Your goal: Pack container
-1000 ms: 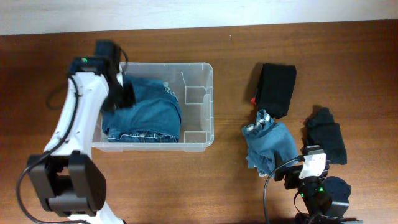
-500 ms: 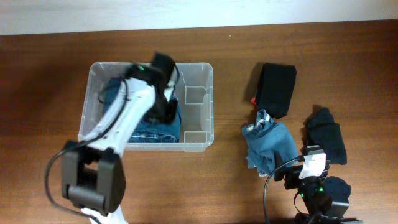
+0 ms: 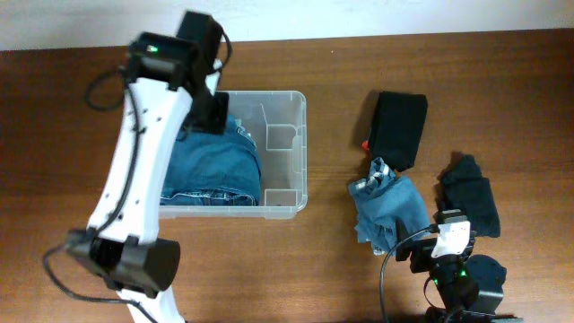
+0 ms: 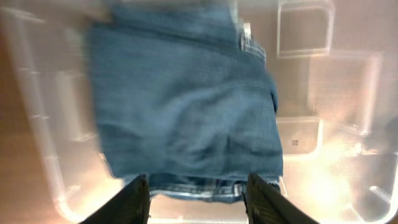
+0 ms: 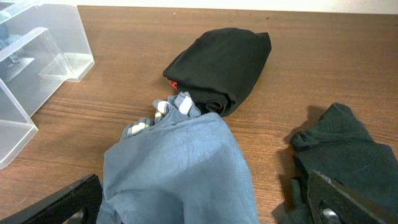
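Container [image 3: 289, 148] is sitting left of centre on the desk [image 3: 296, 269], with 1 pair of folded jeans [image 3: 211, 166] lying inside. Left tool [image 4: 198, 190] is hovering above them, partly open and carrying nothing. Right tool [image 5: 205, 202] is gaping wide and empty, just short of the blue garment [image 3: 390, 208]. Packing is looking part done, so the next move is likely gripping that garment.

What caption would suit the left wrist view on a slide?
Left gripper open over folded blue jeans lying in the clear plastic container.
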Controlling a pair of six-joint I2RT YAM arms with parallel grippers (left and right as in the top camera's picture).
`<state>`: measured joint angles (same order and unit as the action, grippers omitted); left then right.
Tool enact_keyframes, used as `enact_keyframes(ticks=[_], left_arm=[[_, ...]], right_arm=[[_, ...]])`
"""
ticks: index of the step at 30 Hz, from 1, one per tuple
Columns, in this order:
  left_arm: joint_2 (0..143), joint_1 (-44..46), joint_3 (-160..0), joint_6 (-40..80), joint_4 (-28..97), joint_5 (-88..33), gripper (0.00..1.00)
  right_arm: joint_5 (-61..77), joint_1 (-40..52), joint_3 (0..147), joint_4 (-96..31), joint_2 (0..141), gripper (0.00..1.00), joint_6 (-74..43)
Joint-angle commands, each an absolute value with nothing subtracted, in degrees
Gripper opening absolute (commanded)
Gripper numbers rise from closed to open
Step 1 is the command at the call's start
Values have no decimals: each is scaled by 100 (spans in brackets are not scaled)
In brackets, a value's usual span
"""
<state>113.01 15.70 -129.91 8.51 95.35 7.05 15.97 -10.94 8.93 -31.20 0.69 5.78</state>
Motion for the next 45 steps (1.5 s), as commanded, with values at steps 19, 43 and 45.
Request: enact_keyframes(ticks=[19, 43, 45], left_arm=[[11312, -113, -7448, 1039, 6464, -333, 52], [11338, -1507, -16945, 913, 9668, -364, 99], [11340, -1704, -16931, 913, 9668, -366, 100]], right_arm=[[1605, -1125, 862, -3120, 40, 98, 528], [1605, -1125, 862, -3122, 40, 98, 528], [1605, -1125, 862, -3120, 40, 98, 528]])
